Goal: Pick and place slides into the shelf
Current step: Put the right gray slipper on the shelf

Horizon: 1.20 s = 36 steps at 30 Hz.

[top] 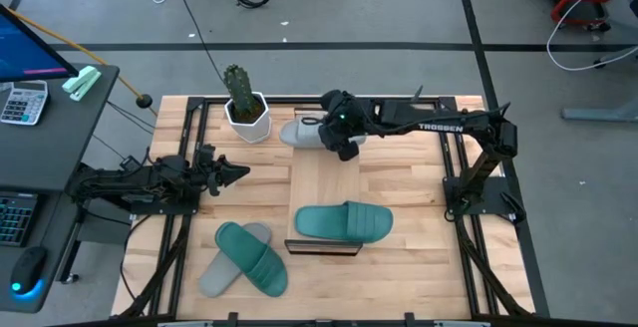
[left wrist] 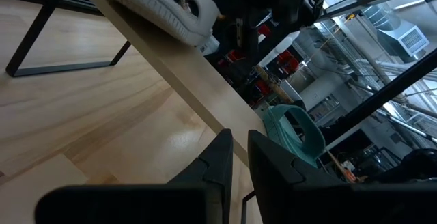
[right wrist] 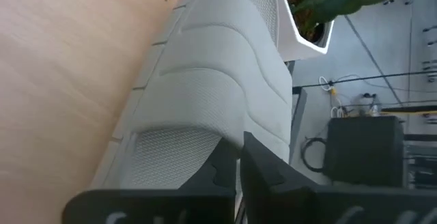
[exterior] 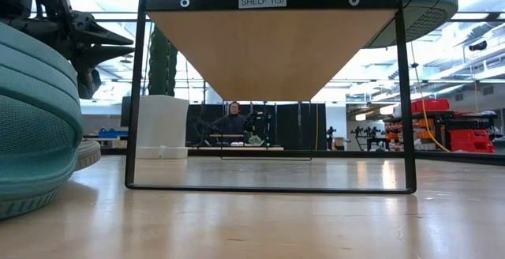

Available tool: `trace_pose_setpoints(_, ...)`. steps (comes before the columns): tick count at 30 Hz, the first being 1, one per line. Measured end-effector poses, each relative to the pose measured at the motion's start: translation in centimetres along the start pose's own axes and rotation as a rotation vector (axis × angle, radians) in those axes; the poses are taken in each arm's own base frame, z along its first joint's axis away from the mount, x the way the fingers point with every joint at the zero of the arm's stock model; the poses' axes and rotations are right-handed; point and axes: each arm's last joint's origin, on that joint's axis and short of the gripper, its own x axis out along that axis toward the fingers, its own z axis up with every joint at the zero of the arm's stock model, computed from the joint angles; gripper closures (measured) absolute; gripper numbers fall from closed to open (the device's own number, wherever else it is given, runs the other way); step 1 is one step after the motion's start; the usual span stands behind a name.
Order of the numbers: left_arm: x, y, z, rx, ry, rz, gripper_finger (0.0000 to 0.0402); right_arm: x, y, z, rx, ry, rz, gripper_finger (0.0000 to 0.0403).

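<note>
Grey foam, ribbed across its wide strap, fills the right wrist view: this light grey slide [right wrist: 218,80] lies on the far end of the shelf [top: 324,182], just beside the white cactus pot [top: 247,118]. The right gripper [right wrist: 237,162] hovers at that slide with its fingers drawn nearly together and nothing between them. Whether a fingertip touches the strap cannot be told.

One teal slide [top: 344,221] rests at the shelf's near end, crosswise. The other teal slide [top: 252,257] lies off the shelf, on the tabletop [top: 419,267] at the shelf's near left corner, overlapping the second grey slide [top: 221,272].

These look like light, soft moulded sandals that should give under pressure and not slip much; the strap arch, or the sole edge at mid-length, seems the best place to pinch. A toe or heel grip would likely let one swing.

The left gripper [top: 231,173] waits left of the shelf, fingers close together and empty.

Much of the lower grey slide is hidden under the teal one, and the right arm's wrist covers part of the far grey slide from above
</note>
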Motion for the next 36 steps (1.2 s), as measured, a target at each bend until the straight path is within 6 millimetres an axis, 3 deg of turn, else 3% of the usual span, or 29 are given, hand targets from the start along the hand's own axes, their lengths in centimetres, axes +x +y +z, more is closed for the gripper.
trace_pose_setpoints(9,0.00,0.00,0.00,0.000,0.000,0.000,0.0349,-0.19,0.55,0.70,-0.051,0.054,-0.055,0.0399)
trace_pose_setpoints(21,0.00,0.00,0.00,0.000,0.000,0.000,0.0349,-0.18,0.61,0.70,0.043,0.032,-0.034,0.0398)
trace_pose_setpoints(36,0.00,0.00,0.00,-0.007,0.000,0.000,0.0349,-0.19,0.93,0.51,0.054,0.041,0.009,0.0364)
